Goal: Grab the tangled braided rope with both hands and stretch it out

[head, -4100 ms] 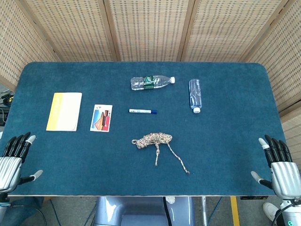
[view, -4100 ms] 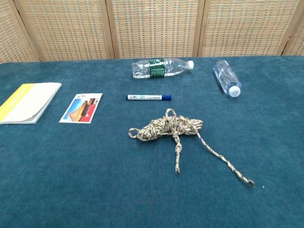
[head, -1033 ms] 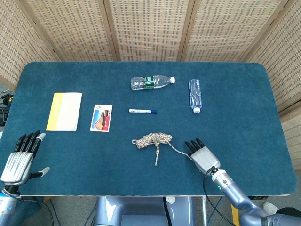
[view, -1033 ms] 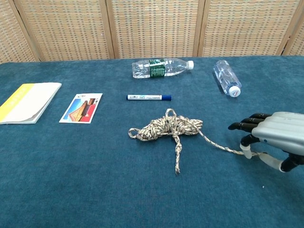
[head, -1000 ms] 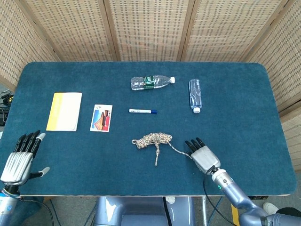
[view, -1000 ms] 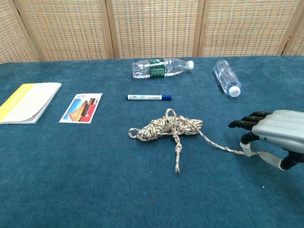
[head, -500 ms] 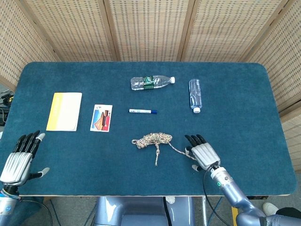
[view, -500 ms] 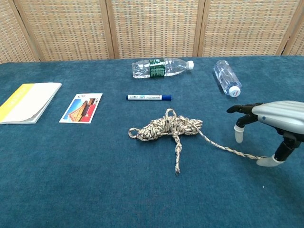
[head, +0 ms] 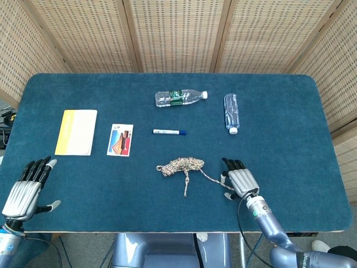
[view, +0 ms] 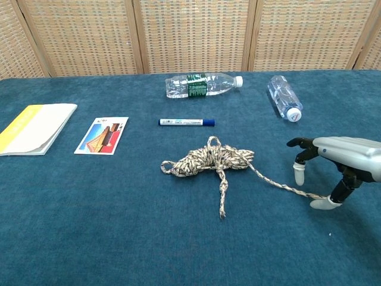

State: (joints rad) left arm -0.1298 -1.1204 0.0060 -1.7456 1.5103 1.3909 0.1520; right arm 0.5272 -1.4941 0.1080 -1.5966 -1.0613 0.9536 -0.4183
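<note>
Right hand at the rope's tail, left hand idle

The right hand point(view: 333, 164) hovers low over the table point(head: 279, 111), fingers spread and arched down, thumb tip touching or just beside the far end of the rope's long tail; nothing is pinched. The left hand point(head: 25, 190) sits at the table's near left corner, fingers apart, holding nothing, well apart from the rope point(view: 211, 161).

The rope lies near the middle of the table: a loose bundle of braided coils, one short tail pointing toward the robot, one long tail running out to the right hand. It looks light, soft and limp, so it should drag and unravel rather than lift as one piece; the braid probably gives fair grip. A sensible hold is the long tail's end for the right hand, and the bundle's left tip or short tail for the left. Pulling only one end would likely slide the whole clump.

Beyond the rope lie a pen point(view: 186, 122), then two bottles point(view: 202, 85) on their sides; a card point(view: 102, 135) and booklet point(view: 33, 128) lie to the left. The booklet lies nearest the left hand's probable reach; nothing blocks a sideways stretch
</note>
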